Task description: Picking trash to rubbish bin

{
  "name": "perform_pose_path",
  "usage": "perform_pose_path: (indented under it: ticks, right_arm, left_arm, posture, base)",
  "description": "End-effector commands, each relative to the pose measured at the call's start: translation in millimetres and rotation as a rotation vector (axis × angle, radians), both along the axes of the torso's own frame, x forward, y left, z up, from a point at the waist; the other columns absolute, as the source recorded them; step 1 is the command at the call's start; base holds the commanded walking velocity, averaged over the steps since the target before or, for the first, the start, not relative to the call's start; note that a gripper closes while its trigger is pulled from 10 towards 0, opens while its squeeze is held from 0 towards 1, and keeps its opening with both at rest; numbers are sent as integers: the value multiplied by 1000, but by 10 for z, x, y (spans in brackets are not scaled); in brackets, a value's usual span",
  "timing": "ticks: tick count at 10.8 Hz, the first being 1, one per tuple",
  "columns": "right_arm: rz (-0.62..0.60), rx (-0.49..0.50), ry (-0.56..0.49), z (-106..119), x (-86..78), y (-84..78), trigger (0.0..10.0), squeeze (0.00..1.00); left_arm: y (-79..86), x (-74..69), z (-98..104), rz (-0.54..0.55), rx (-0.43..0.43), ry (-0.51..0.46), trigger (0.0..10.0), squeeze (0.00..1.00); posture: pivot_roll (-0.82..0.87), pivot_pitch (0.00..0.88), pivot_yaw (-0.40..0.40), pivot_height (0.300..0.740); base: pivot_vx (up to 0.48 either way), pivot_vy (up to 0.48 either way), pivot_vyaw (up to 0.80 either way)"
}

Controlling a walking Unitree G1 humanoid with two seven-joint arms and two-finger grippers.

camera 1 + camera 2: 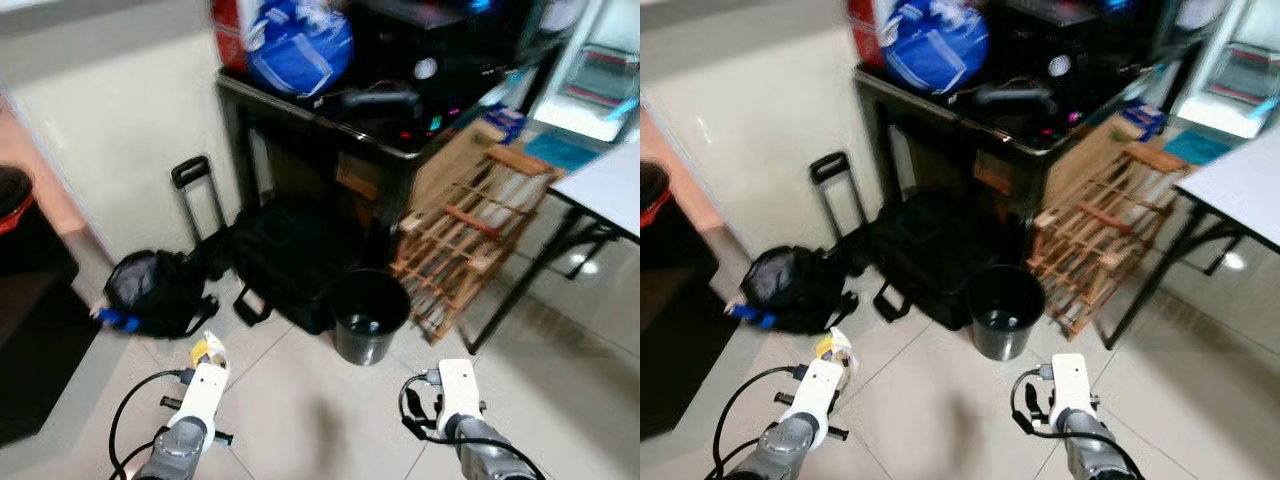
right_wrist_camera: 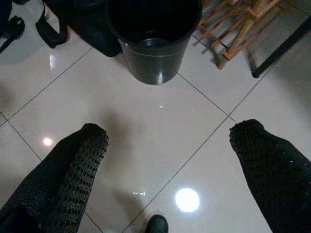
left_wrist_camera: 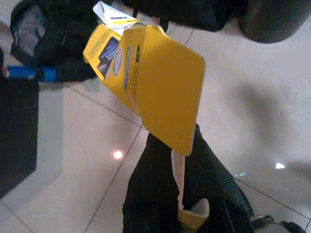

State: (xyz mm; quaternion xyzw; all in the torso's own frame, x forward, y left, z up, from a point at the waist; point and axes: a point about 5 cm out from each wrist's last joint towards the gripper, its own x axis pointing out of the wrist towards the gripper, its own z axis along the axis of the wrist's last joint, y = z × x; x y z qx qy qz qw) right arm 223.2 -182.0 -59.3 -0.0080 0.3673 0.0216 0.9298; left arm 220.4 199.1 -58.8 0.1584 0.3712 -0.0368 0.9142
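Head view, left eye: my left gripper (image 1: 207, 352) is raised low at the left with a yellow carton (image 1: 208, 349) at its tip. The black rubbish bin (image 1: 369, 315) stands on the tiled floor (image 1: 300, 400) ahead and to the right, just in front of a black luggage bag (image 1: 290, 260) and beside a wooden rack (image 1: 470, 240). A black backpack (image 1: 155, 290) lies near the wall at left. My right arm's wrist module (image 1: 458, 395) sits low at the right.

Right eye: same layout, bin (image 1: 1005, 310) open and upright, carton still well apart from it.

Left wrist: my fingers (image 3: 160, 189) are clamped narrow on the bottom edge of the opened yellow carton (image 3: 150, 92); most of it sticks out past the tips, with a flap open at the far end. Bin's lower part is at the frame corner, off to one side.

Right wrist: my right gripper (image 2: 170, 155) is spread wide and empty, fingers (image 2: 73, 165) aimed at the floor with the bin (image 2: 153, 43) straight ahead.

Risk: the grip is only on the carton's edge, so a quick swing may let it pivot or slip out onto the tiles. It is long and boxy, so it may catch the bin rim and tip out if I release short. Left arm is forward and low, and needs to cross rightward to the bin.
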Motion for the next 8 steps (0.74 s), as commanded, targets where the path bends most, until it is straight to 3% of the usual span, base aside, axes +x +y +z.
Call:
perform_pose_path:
  ticks: [1, 8]
  right_arm:
    - [13, -2, -14, 22, 35, 21, 10000, 0]
    - [28, 0, -19, 34, 57, 39, 10000, 0]
  left_arm:
    - [26, -13, -4, -4, 12, 7, 10000, 0]
    - [7, -14, -12, -14, 23, 19, 10000, 0]
  posture:
    - [8, 0, 38, 740]
    - [9, 10, 33, 740]
  base:
    - [360, 0, 0]
    - [414, 0, 0]
